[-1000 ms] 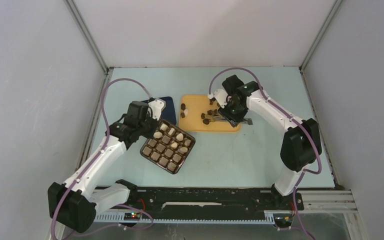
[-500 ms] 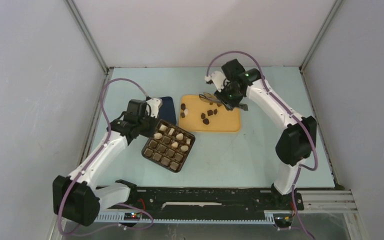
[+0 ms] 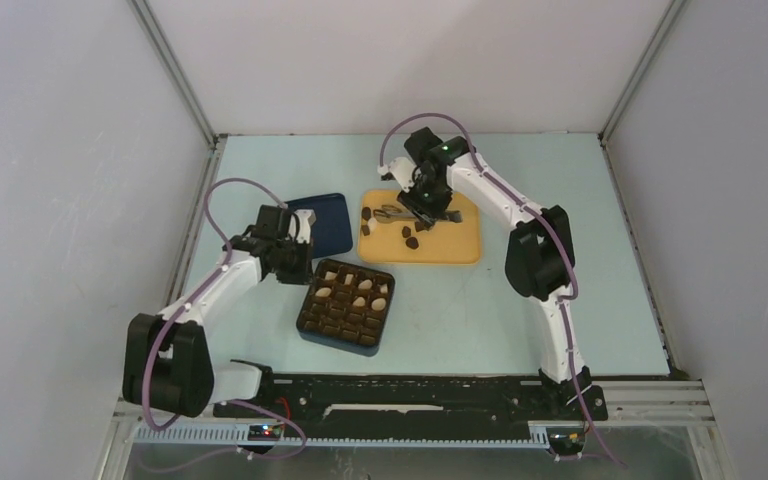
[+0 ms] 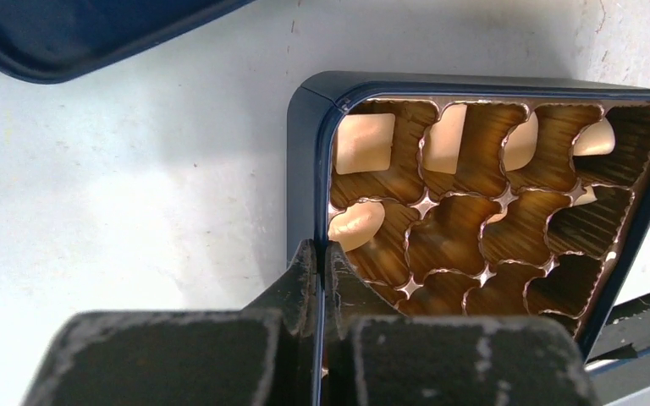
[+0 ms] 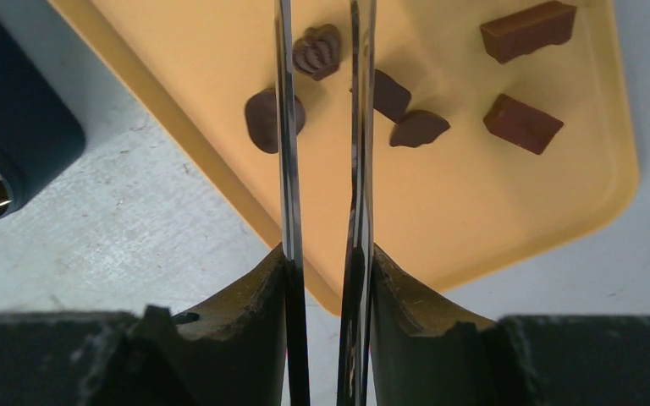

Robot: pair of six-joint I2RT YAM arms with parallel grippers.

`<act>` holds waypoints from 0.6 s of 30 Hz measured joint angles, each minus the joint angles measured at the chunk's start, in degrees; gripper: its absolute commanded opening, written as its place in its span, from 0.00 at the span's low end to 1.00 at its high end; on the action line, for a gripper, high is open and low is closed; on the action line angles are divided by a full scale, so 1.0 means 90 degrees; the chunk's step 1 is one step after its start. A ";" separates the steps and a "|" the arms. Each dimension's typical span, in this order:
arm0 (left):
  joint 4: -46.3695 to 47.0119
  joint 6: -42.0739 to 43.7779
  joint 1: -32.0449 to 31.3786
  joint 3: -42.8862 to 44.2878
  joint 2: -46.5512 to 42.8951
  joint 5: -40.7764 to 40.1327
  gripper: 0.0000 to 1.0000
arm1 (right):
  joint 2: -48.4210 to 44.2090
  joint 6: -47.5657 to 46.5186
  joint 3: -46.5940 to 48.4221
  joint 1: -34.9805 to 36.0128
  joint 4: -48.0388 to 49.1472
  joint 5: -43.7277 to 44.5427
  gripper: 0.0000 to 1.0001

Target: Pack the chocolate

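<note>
The dark blue square box (image 3: 304, 331) with its brown gridded insert lies at the front centre. Several cream-white chocolates (image 3: 352, 285) fill its far cells, and they show in the left wrist view (image 4: 364, 142) too. My left gripper (image 4: 320, 254) is shut on the box's left wall (image 4: 305, 161); it also shows from above (image 3: 298, 262). Several dark brown chocolates (image 3: 412, 240) lie on the yellow tray (image 3: 455, 248). My right gripper (image 5: 326, 258) holds metal tongs (image 5: 286, 169). Their blades stand apart over the tray's left part, with a crown-shaped brown piece (image 5: 316, 51) showing beneath, between them.
The dark blue lid (image 3: 328, 222) lies left of the tray, behind the box, and shows in the left wrist view (image 4: 76, 34). A dark blue corner (image 5: 8, 144) is at the left edge of the right wrist view. Grey walls close in the pale table.
My left arm has turned the box square and drawn it toward the front. My right arm has swung left with the tongs, from the tray's right part to its left part.
</note>
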 measured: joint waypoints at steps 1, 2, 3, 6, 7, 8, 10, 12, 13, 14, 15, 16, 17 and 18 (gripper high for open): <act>0.0010 -0.0061 0.0012 -0.0005 0.0063 0.0044 0.00 | 0.0000 0.0000 -0.0002 0.0027 -0.0032 -0.0034 0.38; 0.0024 -0.0131 0.0027 -0.0005 0.0153 0.0087 0.00 | 0.0000 0.0000 0.0000 0.0058 -0.0044 -0.0051 0.38; 0.0095 -0.0262 0.0051 -0.0005 0.0369 0.0223 0.00 | 0.0000 0.0000 -0.0002 0.0097 -0.0049 -0.0100 0.38; 0.0240 -0.0389 0.0080 0.0005 0.0481 0.0406 0.00 | -0.0002 0.0019 -0.0007 0.0095 -0.0061 -0.0151 0.39; 0.0282 -0.0415 0.0085 0.0005 0.0508 0.0454 0.00 | -0.0002 0.0022 -0.0007 0.0095 -0.0058 -0.0175 0.39; 0.0330 -0.0457 0.0087 0.0005 0.0527 0.0503 0.00 | -0.0002 0.0022 -0.0007 0.0095 -0.0063 -0.0199 0.39; 0.0401 -0.0503 0.0087 0.0005 0.0561 0.0573 0.09 | -0.0002 0.0022 -0.0007 0.0097 -0.0066 -0.0214 0.39; 0.0435 -0.0532 0.0087 0.0005 0.0576 0.0600 0.18 | -0.0002 0.0022 -0.0007 0.0100 -0.0066 -0.0233 0.39; 0.0437 -0.0556 0.0087 0.0005 0.0585 0.0605 0.22 | -0.0002 0.0024 -0.0007 0.0107 -0.0068 -0.0255 0.39; 0.0442 -0.0573 0.0092 0.0005 0.0593 0.0610 0.26 | -0.0002 0.0024 -0.0007 0.0114 -0.0068 -0.0272 0.39; 0.0440 -0.0585 0.0092 0.0005 0.0602 0.0612 0.29 | -0.0002 0.0024 -0.0007 0.0121 -0.0073 -0.0296 0.39; 0.0420 -0.0590 0.0092 0.0005 0.0614 0.0624 0.31 | -0.0002 0.0024 -0.0007 0.0131 -0.0073 -0.0311 0.39; 0.0408 -0.0612 0.0090 0.0005 0.0619 0.0646 0.33 | -0.0002 0.0027 -0.0007 0.0143 -0.0075 -0.0321 0.39; 0.0401 -0.0612 0.0090 0.0005 0.0619 0.0663 0.34 | -0.0002 0.0044 -0.0007 0.0155 -0.0080 -0.0321 0.39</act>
